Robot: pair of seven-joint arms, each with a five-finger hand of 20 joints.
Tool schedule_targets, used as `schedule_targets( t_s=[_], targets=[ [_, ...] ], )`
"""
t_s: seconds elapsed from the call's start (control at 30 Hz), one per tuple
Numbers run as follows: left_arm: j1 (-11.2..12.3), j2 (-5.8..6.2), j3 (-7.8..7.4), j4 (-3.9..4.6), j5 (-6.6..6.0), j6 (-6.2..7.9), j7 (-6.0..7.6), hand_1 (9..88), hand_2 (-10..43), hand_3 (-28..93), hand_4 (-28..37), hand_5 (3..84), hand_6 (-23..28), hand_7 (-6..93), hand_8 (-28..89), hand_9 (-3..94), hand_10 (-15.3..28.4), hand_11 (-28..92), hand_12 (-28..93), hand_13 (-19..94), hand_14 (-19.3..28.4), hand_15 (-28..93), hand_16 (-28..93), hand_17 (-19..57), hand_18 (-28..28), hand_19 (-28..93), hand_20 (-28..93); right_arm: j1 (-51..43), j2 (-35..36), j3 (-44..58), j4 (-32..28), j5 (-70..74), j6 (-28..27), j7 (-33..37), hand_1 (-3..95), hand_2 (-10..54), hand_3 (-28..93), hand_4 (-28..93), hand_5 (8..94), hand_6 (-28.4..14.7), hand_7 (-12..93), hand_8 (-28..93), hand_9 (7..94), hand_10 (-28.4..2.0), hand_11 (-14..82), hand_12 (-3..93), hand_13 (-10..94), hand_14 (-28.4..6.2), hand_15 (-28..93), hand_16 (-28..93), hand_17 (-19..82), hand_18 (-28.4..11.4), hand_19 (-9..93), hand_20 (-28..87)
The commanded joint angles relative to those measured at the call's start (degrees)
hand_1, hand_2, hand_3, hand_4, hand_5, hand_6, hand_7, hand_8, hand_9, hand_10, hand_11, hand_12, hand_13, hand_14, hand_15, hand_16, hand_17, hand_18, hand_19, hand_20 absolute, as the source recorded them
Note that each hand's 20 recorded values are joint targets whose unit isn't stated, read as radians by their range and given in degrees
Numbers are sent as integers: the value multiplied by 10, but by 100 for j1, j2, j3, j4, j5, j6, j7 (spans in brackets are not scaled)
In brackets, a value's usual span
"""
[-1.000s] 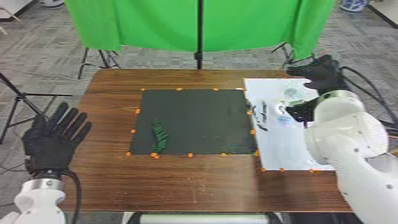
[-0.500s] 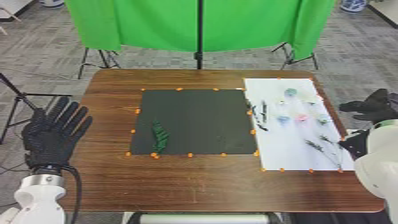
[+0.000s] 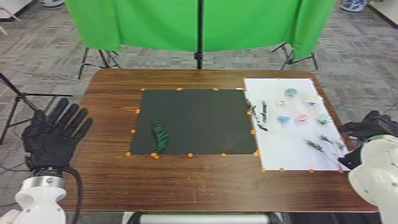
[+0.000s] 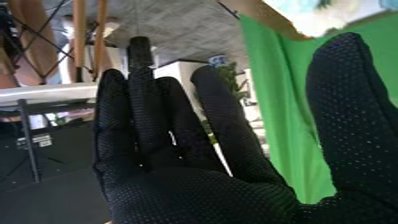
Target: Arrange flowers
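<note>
My left hand (image 3: 55,132) is held raised at the table's left edge, fingers straight. Past the table's right edge is my right hand (image 3: 369,129), beside the white sheet (image 3: 275,145); in the right wrist view that hand (image 4: 195,195) has straight fingers, thumb apart, holding nothing. A green leaf (image 3: 160,137) lies on the black mat (image 3: 200,115), toward its lower left. On the white sheet lie several small flowers, among them a pink one (image 3: 302,118), a blue one (image 3: 283,120) and a green one (image 3: 290,92). Thin dark sprigs (image 3: 314,145) lie lower right, and dark stems (image 3: 264,111) at its left side.
Orange markers (image 3: 189,155) line the mat and sheet edges on the brown table (image 3: 178,185). Behind the table hang a green cloth (image 3: 147,30) and a black pole (image 3: 200,35). Tripod legs (image 3: 18,100) stand to the left of the table.
My right hand has moved from above the white sheet out past the table's right edge, then slightly lower and inward, uncovering the flowers. The left hand and the leaf have stayed put.
</note>
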Motion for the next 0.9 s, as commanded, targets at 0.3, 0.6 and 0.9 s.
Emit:
schedule_targets(
  t_s=[0.3,0.6,0.9],
  targets=[
    [113,-40,12,47,-6,1,-111,237,129,737,-283,428,75,118,-87,350,147,215,101,261,143,305,-58,-36,125,266,119,-206,-157,-82,52,238,-499,-56,356,-95,738,-282,552,-105,145,-88,462,-265,119,176,289,-266,459,101,66,-283,532,148],
    [152,-57,29,34,-46,9,-113,238,129,736,-283,428,75,120,-87,350,147,216,101,261,143,305,-58,-36,125,266,118,-109,-158,-349,315,96,-514,-179,348,-95,740,-283,555,-100,152,-91,468,-260,122,176,297,-261,456,104,65,-282,531,148],
    [129,-69,43,36,-64,27,-115,238,129,737,-283,420,75,120,-86,350,147,220,103,261,143,306,-58,-36,126,267,118,48,-68,-609,562,-163,-46,-295,413,-95,770,-280,616,-52,216,-117,532,-233,153,176,352,-232,465,107,81,-269,534,144]
  ],
)
